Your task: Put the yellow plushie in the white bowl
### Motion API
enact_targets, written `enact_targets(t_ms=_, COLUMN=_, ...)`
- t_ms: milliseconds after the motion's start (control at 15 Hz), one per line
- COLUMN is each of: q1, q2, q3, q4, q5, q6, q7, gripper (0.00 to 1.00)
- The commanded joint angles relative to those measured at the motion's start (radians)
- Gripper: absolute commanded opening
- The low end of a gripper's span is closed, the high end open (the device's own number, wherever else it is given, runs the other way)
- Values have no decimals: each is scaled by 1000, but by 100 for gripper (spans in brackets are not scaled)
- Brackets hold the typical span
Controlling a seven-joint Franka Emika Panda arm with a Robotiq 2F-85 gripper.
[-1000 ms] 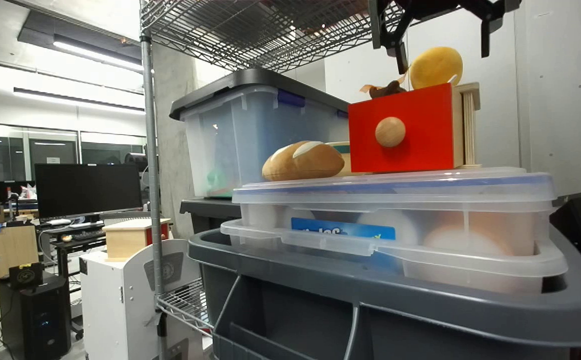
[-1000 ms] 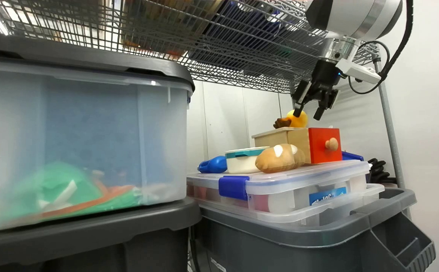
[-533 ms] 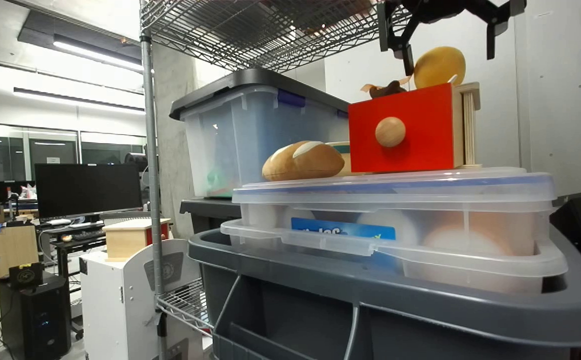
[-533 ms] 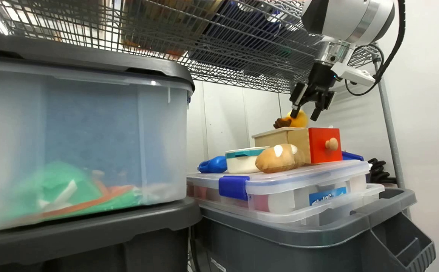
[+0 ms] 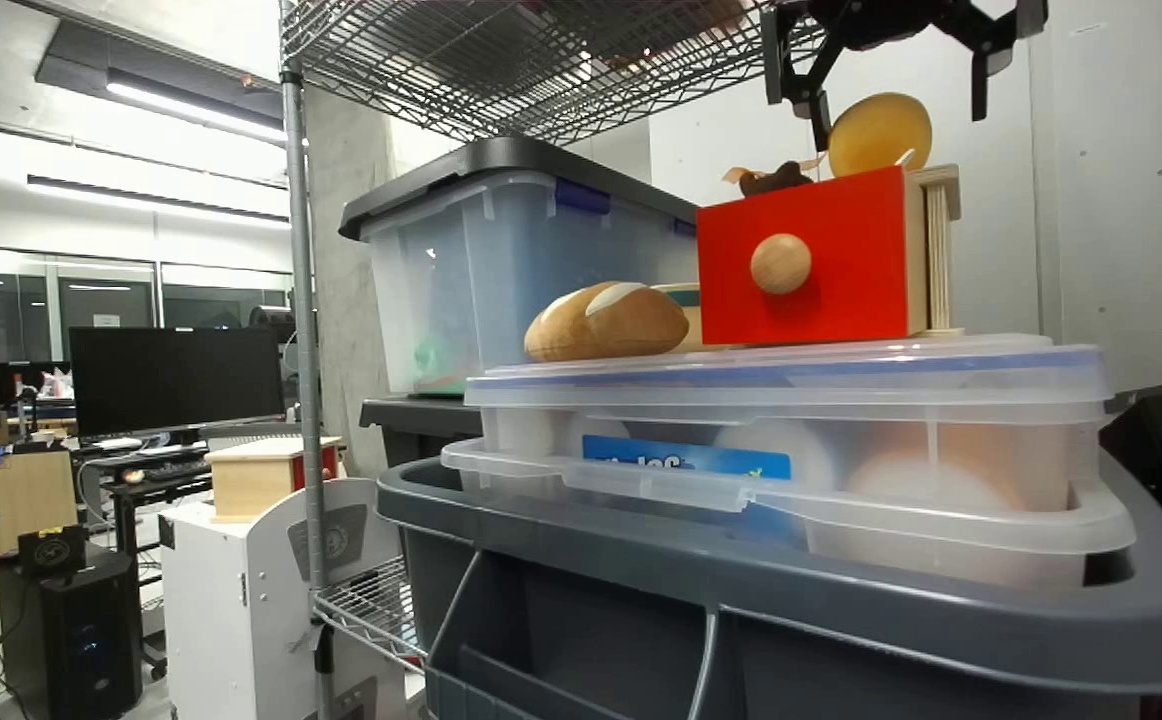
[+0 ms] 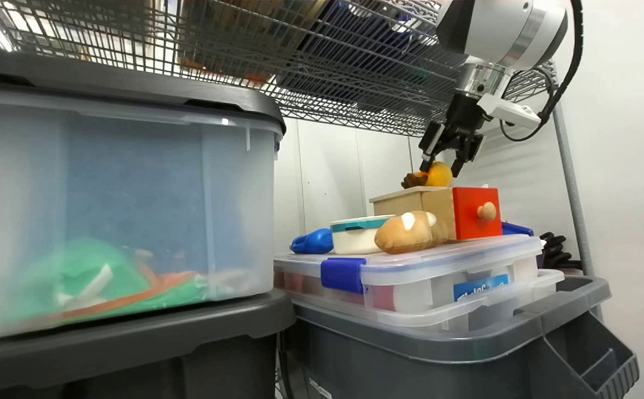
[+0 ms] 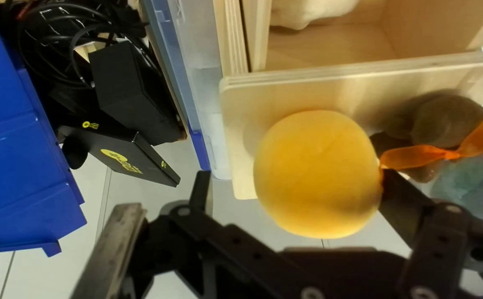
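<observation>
From here I have my gripper (image 5: 901, 127) spread wide, one finger on each side of the yellow plushie (image 7: 318, 174); whether either one touches it, I can't tell. The plushie rests on the wooden box (image 6: 402, 204), just beside a brown lump (image 7: 449, 120) and an orange ribbon (image 7: 416, 157). In my wrist view the box's drawer (image 7: 328, 41) stands pulled out, and a pale lump (image 7: 308, 10) lies inside it, partly cut off at the edge. The box sits on top of a clear bin (image 5: 991, 385), sharing it with a toy loaf (image 5: 608, 322) and a lidded lunch box (image 6: 355, 241). Through the bin's cloudy walls I make out pale rounded shapes (image 5: 926, 485), too hazy to name. A gray tote (image 6: 388, 343) carries that bin. In an exterior view I see a tall tub (image 6: 239, 210) under a black lid (image 6: 133, 91); it holds a green bundle (image 6: 89, 266) and an orange strip (image 6: 128, 296), both blurred by the plastic
</observation>
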Motion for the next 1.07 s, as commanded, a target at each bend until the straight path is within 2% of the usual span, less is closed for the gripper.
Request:
enact_targets(t_ms=0, q1=-29, q2=27, q3=29, q4=35, q5=21, q6=-26, q7=-14, gripper=74)
enact_targets(t_ms=67, q1=-30, q2=29, q3=31, q4=35, q5=19, q6=-27, q7=-12, gripper=72)
enact_targets(t_ms=333, q1=-35, q2=40, q3=41, q4=33, q5=17, q6=-28, q7=-12, gripper=40)
enact_targets(t_ms=733, q1=-40, q2=39, q3=47, q4=40, q5=20, q6=-29, q7=-17, gripper=3)
enact_targets(t_ms=867, q1=-41, q2=38, q3=46, q4=40, q5=21, q6=-30, q7=-19, gripper=6)
enact_targets(t_ms=1000, q1=-42, q2=31, q3=47, q4=36, q5=22, q6=-31, q7=-22, gripper=4)
